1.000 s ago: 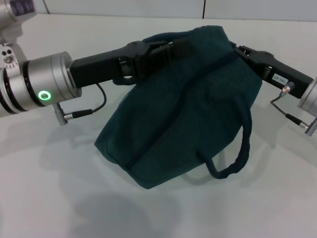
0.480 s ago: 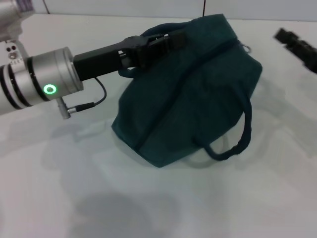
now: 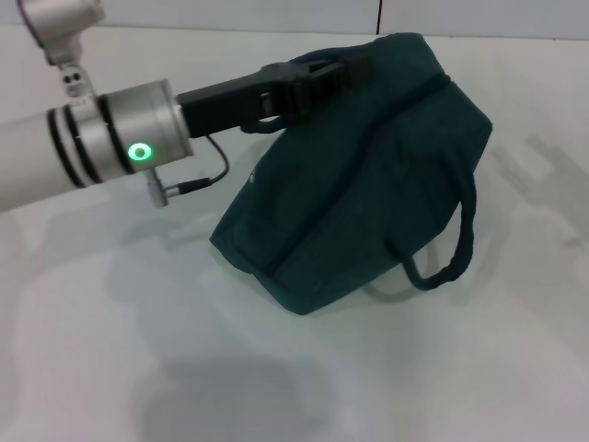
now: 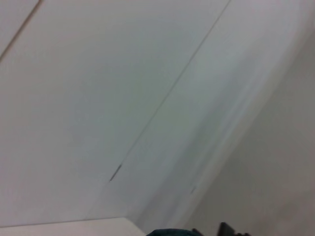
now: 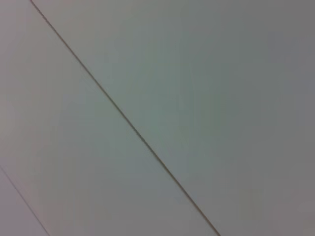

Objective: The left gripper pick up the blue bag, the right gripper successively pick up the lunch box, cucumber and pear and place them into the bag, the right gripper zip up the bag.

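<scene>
The left gripper (image 3: 339, 72), reaching in from the left edge of the head view, meets the upper edge of the blue bag (image 3: 368, 175) near the top centre of the frame. Its black claw is pressed against the bag's top fabric; the fingers are clenched on the cloth. Behind the claw, the silver cylinder (image 3: 138, 138) with its lit green ring (image 3: 139, 152) sits in the upper left, a thin black cable (image 3: 204, 175) looping beneath it.

The blue bag fills the centre and right of the head view, slumped on the white table (image 3: 110, 350), its top tilted toward the upper right and its lower corner pointing toward the bottom centre. One loop handle (image 3: 451, 249) hangs down its right side, the end curling onto the table.

The right gripper appears in none of the pictures. The left wrist view shows pale wall panels, with a sliver of teal fabric (image 4: 165, 232) at its lower edge; the right wrist view shows only a plain pale surface crossed by a thin dark line.
</scene>
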Tool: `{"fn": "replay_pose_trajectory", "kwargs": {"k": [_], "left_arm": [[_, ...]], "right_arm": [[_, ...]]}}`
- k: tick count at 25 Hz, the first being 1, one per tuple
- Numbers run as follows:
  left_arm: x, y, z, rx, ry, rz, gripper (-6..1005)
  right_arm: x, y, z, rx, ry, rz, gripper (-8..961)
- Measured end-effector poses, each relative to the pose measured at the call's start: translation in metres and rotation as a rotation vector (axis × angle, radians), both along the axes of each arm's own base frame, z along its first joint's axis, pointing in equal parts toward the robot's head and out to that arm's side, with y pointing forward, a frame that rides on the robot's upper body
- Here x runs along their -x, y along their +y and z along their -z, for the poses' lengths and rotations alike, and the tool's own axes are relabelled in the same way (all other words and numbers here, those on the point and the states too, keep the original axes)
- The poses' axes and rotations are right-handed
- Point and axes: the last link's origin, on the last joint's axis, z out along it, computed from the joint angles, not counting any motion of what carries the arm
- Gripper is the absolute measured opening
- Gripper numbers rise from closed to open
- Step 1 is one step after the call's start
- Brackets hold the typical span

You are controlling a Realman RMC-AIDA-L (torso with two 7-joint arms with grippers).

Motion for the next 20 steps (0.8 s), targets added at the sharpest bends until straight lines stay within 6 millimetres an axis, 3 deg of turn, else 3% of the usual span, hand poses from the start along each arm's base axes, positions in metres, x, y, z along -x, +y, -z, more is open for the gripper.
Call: {"fn": "replay_pose_trajectory", "kwargs": {"k": [7,20], "left_arm": [[-0.009,0.018,0.018,-0.049,0.075,-0.022,94],[-0.004,0.021,0.008,-0.133,0.031,-0.049,329]], "right_arm": [[0.001,0.001,0.001,0.002,-0.009,-0.008,687],[-0.002,-0.001,-0.004,-0.004,-0.019,-0.008,688]]}}
